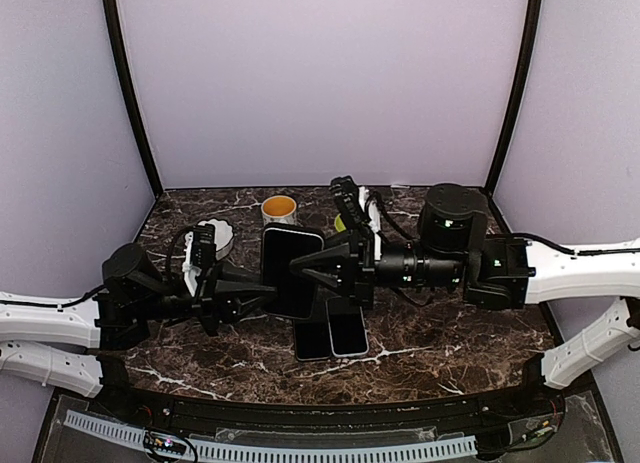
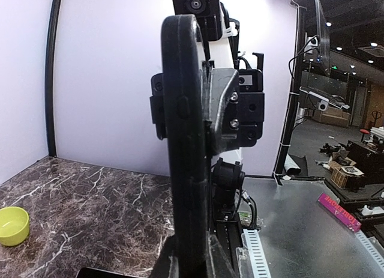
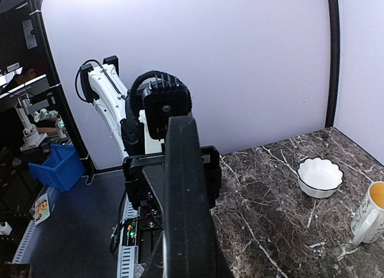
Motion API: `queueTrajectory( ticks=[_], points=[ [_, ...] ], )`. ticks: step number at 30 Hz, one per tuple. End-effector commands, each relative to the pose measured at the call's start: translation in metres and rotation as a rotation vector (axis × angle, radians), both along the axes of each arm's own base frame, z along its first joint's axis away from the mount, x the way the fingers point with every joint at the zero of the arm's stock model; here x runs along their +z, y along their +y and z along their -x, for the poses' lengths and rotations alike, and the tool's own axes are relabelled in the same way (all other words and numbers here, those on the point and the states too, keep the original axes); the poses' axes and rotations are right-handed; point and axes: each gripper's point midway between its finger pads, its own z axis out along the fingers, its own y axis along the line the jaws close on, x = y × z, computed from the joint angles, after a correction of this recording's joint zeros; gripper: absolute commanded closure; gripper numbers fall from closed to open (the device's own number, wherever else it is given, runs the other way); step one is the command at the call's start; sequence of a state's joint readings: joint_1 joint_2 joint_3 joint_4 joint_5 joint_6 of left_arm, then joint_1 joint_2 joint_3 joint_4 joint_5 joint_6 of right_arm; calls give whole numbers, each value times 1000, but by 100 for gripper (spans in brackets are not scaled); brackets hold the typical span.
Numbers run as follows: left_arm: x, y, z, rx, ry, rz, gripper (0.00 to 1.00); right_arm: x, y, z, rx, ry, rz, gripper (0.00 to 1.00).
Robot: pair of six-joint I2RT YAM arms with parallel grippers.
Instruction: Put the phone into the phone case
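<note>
1. Phone case (image 1: 290, 248): a black slab with a thick rounded rim, held in the air above the middle of the bench (image 1: 450, 333), between the two arms. Its broad face is turned up toward the top camera. I cannot tell whether a phone sits inside it.
2. Left hand (image 1: 262, 298): fingers narrow, pinched on the lower left edge of the phone case. In the left wrist view the case stands edge-on in the centre of the frame.
3. Right hand (image 1: 305, 270): fingers closed in on the right edge of the phone case. From the left wrist view its parts sit on both sides of the slab.
4. Dark phone (image 1: 313, 340) and light-rimmed phone (image 1: 348, 333): lying flat on the bench side by side and touching, toward the front edge, below the held case.
5. Mug (image 1: 279, 209) with an orange inside: near the back edge, centre.
6. White bowl (image 1: 220, 233): left of the mug, near it.
7. Yellow-green bowl (image 2: 13, 225): on the bench, right of the mug, partly hidden in the top view.
</note>
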State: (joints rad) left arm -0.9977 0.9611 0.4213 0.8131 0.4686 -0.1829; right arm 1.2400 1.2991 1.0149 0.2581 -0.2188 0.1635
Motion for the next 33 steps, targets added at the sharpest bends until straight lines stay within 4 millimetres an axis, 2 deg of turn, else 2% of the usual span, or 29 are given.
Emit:
queueTrajectory(
  ticks=[1, 3, 4, 6, 9, 10, 12, 14, 16, 17, 20, 21, 22, 23, 31, 33],
  points=[
    [38, 4, 3, 0, -68, 120, 100, 20, -2, -6, 11, 41, -64, 100],
    [37, 1, 6, -31, -67, 99, 85, 20, -8, -2, 65, 47, -47, 100],
    [37, 0, 8, -46, -68, 91, 68, 20, -12, 0, 83, 40, -35, 100],
    [36, -2, 9, -54, -72, 78, 59, 13, -15, 5, 111, 25, 17, 100],
    [31, -7, 7, -49, -85, 37, 57, 2, -21, 4, 96, 26, 101, 100],
    [29, -8, 3, -30, -77, 28, 56, -3, -26, -6, 46, 49, 131, 100],
    [27, -9, -7, 15, -65, 10, 54, -19, -40, -39, -99, 153, 205, 100],
    [25, -8, -20, 91, -60, -8, 54, -51, -64, -81, -245, 332, 303, 100],
    [24, -3, -40, 213, -46, -19, 54, -93, -98, -118, -378, 528, 394, 100],
    [20, 0, -48, 259, -40, -34, 54, -114, -111, -123, -407, 607, 438, 100],
    [13, 12, -83, 473, -23, -94, 51, -163, -137, -129, -458, 755, 550, 100],
    [2, 13, -90, 507, -8, -142, 48, -175, -141, -130, -466, 785, 572, 100],
    [3, 16, -97, 553, -6, -154, 46, -186, -143, -130, -464, 816, 588, 100],
    [-5, 16, -101, 574, 4, -191, 44, -193, -142, -131, -459, 843, 590, 100],
    [-13, 7, -99, 534, 7, -236, 41, -251, -143, -140, -412, 1008, 656, 100],
    [-13, 7, -99, 532, 3, -238, 41, -262, -146, -141, -418, 1040, 651, 94]
  ],
)
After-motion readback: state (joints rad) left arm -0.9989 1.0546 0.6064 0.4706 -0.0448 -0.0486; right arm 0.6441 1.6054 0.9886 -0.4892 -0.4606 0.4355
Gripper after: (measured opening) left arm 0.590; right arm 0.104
